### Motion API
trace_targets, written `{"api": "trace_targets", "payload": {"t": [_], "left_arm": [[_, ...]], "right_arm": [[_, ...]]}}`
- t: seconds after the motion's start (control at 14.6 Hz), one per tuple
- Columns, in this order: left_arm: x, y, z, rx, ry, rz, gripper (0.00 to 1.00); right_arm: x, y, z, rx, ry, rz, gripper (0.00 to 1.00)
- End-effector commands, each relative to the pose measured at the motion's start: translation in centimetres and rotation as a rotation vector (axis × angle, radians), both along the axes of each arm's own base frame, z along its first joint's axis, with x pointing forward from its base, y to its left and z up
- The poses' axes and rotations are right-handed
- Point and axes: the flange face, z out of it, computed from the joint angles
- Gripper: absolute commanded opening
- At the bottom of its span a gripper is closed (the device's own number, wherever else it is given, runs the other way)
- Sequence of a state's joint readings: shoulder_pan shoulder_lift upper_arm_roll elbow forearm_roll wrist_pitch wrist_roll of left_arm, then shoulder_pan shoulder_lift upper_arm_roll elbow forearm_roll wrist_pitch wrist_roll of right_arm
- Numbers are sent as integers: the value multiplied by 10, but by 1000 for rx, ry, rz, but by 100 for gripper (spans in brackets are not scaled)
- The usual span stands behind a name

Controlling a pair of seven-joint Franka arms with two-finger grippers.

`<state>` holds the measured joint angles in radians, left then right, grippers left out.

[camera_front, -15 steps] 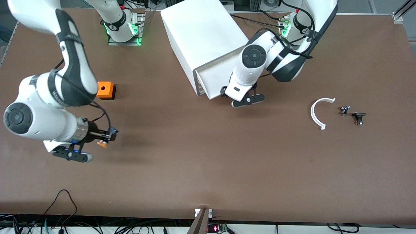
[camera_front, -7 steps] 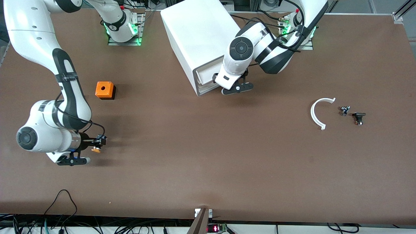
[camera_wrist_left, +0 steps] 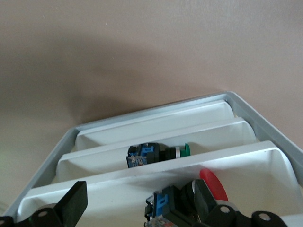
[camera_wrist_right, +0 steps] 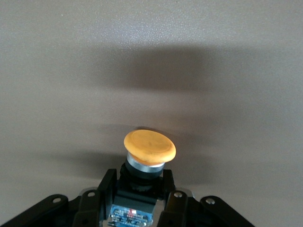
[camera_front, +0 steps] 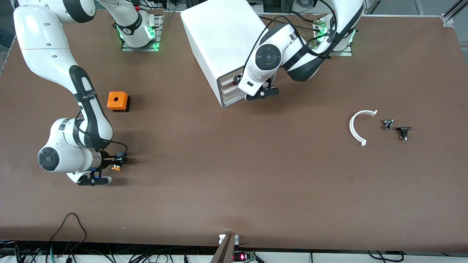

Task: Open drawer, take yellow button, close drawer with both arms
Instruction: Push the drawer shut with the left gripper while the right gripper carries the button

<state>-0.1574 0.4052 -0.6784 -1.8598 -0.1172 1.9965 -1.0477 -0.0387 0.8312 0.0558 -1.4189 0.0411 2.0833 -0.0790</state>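
Front view: right end effector is clamped on the orange button, low over the desk at the right arm's end, nearer the camera than the orange cube. Button is out, so the take step looks done.

Left wrist view: left end effector, fingers apart, is at the drawer, which reads almost pushed home.

Right wrist view: orange cap sits just above the desk.

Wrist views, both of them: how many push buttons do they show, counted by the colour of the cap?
Orange-capped push button with black-and-blue body, held in the right claw: 1
Green-capped push button, in the white plastic drawer unit: 1
Red-capped push button, in the same unit: 1
Total: 3
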Motion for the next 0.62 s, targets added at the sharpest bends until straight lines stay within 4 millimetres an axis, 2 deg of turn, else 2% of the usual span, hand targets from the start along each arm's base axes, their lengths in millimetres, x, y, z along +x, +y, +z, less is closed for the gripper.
{"api": "trace_targets", "payload": {"t": [0.0,0.07,0.21,0.27,0.41,0.55], "left_arm": [[-7,-5,0,-13,43,4,99],[-4,-3,3,-19,37,0,99],[10,6,10,-26,13,-32,99],[25,16,18,-36,-21,-82,99],[69,52,42,-12,-114,-140,99],[99,80,68,-10,-162,-220,99]], "right_arm": [[3,3,13,-1,-24,18,81],[4,3,20,0,-31,16,99],[8,4,52,-3,-69,13,100],[9,5,76,-6,-97,0,100],[8,7,126,-22,-125,-33,100],[0,6,172,-71,-135,-30,100]]}}
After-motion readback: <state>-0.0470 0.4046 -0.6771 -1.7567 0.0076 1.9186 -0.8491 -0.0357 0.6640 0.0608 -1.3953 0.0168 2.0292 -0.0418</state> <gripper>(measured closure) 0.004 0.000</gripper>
